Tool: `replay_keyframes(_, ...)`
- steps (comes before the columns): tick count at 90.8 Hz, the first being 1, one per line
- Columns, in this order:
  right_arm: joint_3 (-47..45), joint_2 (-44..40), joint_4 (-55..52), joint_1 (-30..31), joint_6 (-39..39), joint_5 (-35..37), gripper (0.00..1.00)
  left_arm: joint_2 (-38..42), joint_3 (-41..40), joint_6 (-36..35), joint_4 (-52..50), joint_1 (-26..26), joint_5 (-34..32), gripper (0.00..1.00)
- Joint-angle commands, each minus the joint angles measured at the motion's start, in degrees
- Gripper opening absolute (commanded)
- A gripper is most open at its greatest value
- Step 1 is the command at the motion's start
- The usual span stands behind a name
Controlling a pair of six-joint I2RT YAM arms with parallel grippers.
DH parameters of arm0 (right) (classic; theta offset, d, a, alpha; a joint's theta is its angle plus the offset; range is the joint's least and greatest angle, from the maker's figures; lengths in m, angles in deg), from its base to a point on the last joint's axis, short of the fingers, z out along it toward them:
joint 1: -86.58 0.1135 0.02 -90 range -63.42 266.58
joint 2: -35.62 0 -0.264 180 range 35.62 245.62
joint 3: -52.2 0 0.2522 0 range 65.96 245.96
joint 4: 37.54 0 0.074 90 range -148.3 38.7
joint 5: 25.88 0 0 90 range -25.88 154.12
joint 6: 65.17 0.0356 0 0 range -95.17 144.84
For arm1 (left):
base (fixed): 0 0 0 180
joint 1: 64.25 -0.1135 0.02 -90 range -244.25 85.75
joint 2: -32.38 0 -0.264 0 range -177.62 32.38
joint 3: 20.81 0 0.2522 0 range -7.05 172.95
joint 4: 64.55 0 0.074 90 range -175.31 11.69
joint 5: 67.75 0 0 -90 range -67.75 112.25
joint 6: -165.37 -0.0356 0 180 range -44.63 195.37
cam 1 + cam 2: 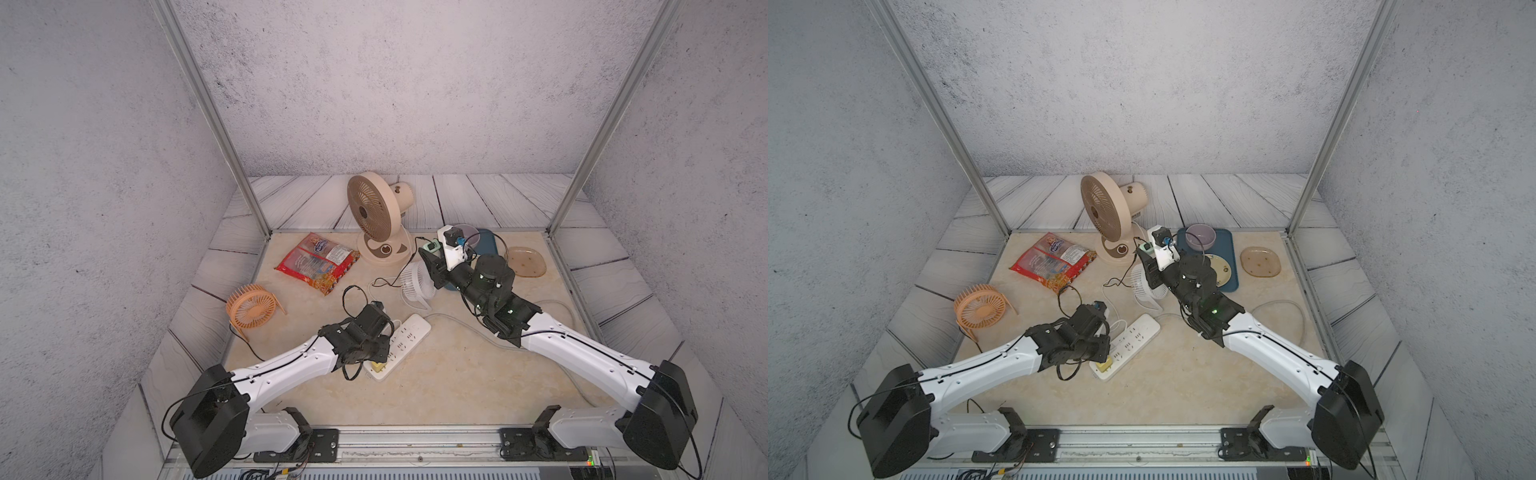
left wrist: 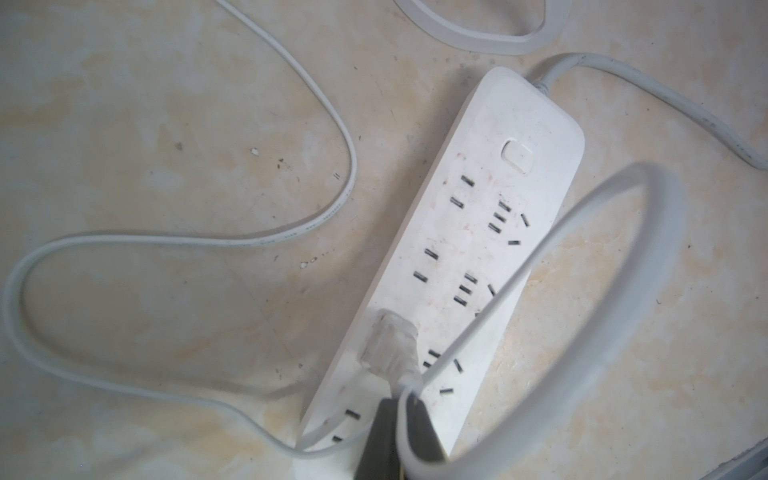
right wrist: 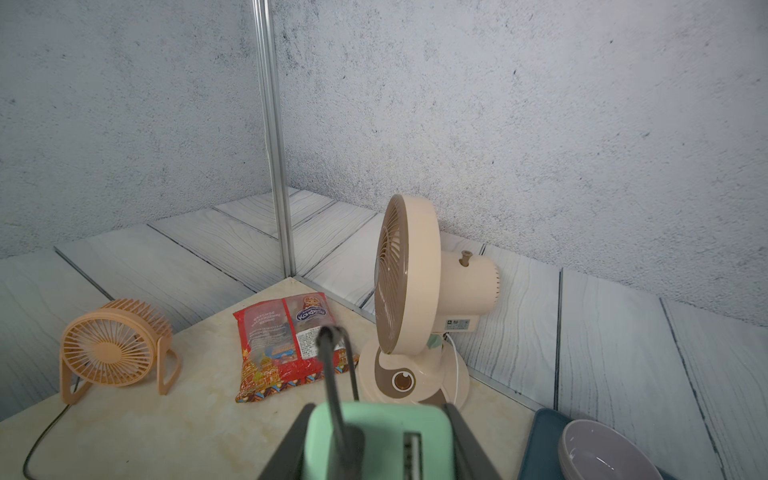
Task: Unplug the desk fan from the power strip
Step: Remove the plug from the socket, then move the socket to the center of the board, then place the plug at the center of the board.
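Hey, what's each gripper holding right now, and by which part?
Right gripper clamps the mint-green adapter by its sides. Left gripper is shut, seemingly pinching the white cord just behind its plug in the power strip.

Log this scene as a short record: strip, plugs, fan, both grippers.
power strip: lying flat, sockets up
white plug: seated in the strip
yellowish plug: on the strip's near end
desk fan: upright at the back
left gripper: shut on white cord, right by the white plug
right gripper: raised, shut on mint-green box with black cable
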State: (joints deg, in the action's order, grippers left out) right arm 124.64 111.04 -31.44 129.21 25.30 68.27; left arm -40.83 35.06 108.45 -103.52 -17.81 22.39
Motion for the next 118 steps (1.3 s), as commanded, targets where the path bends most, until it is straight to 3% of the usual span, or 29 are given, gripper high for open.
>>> replay_keyframes(1, -2.0, 3.1, -2.2, 0.1, 5.3, -3.8, 0.00, -3.6, -4.3, 0.3, -17.8, 0.7, 0.1, 0.00)
replay_keyframes(37, -4.8, 16.1, 0.5, 0.2, 10.7, -11.2, 0.00, -3.2, -3.2, 0.2, -18.3, 0.7, -1.3, 0.00)
replay_keyframes(58, -4.8, 21.1, 1.5, -0.1, 10.0, -8.8, 0.00, -3.0, -2.2, 0.0, -18.6, 0.7, -2.4, 0.05)
replay_keyframes(118, -1.3, 29.3, 0.3, -8.4, 4.8, -4.1, 0.00, 2.3, 2.7, -1.6, -18.6, 0.7, -6.9, 0.55)
